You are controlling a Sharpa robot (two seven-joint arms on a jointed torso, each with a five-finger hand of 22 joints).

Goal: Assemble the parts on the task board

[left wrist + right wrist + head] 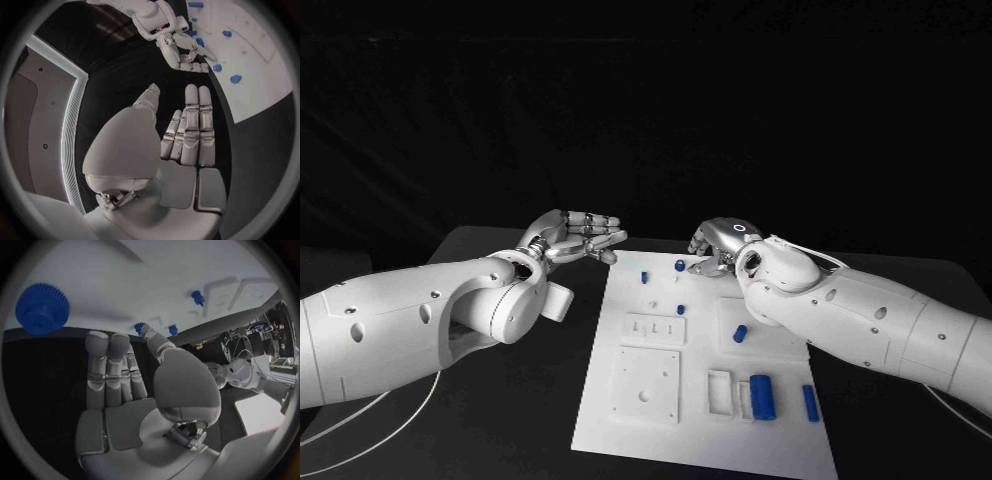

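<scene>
Task board parts wait while both robot hands hover at the far edge

Task board point(653, 400), a white rectangular plate with raised sockets and recesses, lies in the middle of the black bench point(516, 420), its long sides running from the near edge toward the far edge.

At the board's far-left corner hangs the left silver robot hand point(577, 238). Its fingers lie straight and side by side, and nothing is in it; it sits just off the board, over bare bench.

On the board, small blue plastic pegs point(646, 276) stand near the far edge, and another blue piece point(740, 333) lies toward the right edge at the middle. Nearer, at the right corner, a larger blue cylinder point(762, 396) rests beside a slim blue bar point(811, 402). The right wrist view also shows a blue toothed gear point(42, 307) on the white surface.

Over the far-right part of the board sits the right silver robot hand point(721, 245). Its fingers point down toward the pegs there, loosely together, holding nothing that I can see.

My reading is that the step in hand is a reach: the right hand is lining up on a far peg. The next move would call for a careful descent and a thumb-and-finger pinch, since the part is small and neighbours stand close by.
</scene>
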